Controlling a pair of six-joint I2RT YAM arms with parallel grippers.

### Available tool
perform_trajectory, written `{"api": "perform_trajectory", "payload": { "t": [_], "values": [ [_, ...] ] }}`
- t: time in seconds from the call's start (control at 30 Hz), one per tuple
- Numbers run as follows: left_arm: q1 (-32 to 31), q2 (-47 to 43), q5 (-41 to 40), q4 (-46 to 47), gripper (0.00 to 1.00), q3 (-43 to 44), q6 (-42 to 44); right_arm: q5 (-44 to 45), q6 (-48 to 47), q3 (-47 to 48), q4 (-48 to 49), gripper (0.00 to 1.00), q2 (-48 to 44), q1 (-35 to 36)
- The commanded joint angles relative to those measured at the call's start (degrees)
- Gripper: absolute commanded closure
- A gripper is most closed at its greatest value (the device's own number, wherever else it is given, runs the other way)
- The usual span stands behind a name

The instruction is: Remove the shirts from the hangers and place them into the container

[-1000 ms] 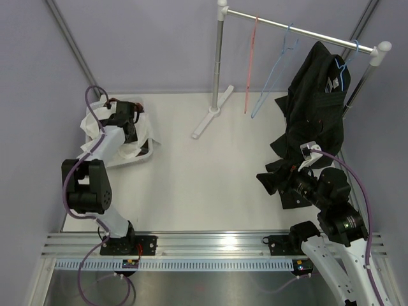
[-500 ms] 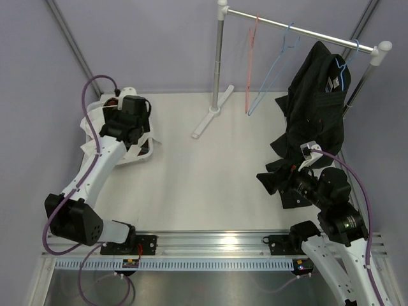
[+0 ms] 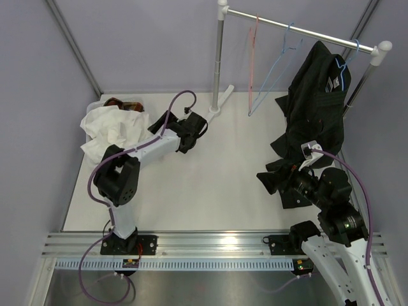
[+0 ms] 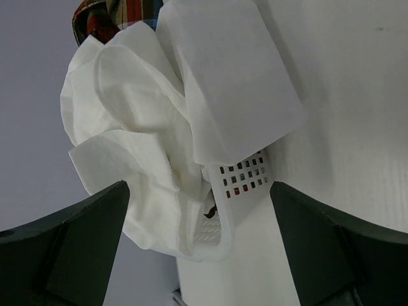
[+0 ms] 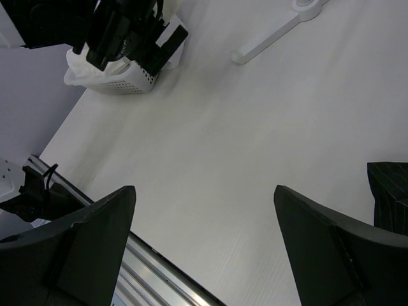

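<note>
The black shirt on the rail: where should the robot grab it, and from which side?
Probably its lowest bunched cloth, from the near side with the open right pincer. The black shirt drapes loosely off its light blue hanger down toward the table, so that fold is closest and easy to pinch.

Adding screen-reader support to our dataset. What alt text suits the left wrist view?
A crumpled white shirt spills over the rim of a white lattice basket, a plaid shirt peeking out behind it. The left arm's dark fingers frame the bottom corners, spread wide and empty.
</note>
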Motion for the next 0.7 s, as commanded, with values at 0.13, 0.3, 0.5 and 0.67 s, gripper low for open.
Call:
{"api": "perform_trajectory", "payload": {
  "t": [0.13,0.3,0.5,0.67],
  "values": [
    [0.4,4.1,-3.1,1.6,0.01,2.4,14.4,-1.4,0.2,-0.2,1.4,0.01,-0.3,-0.1],
    [1.0,8.1,-1.1,3.4,0.01,3.3,19.7,-1.5,0.2,-0.2,1.3,0.01,-0.2,-0.1],
    [2.7,11.0,0.2,3.7,0.01,4.7,22.6,-1.6,0.1,-0.2,1.3,0.0,0.2,-0.1],
    [3.6,12.0,1.8,4.2,0.05,4.7,23.7,-1.9,0.2,-0.3,1.5,0.01,0.8,-0.1]
  ]
}}
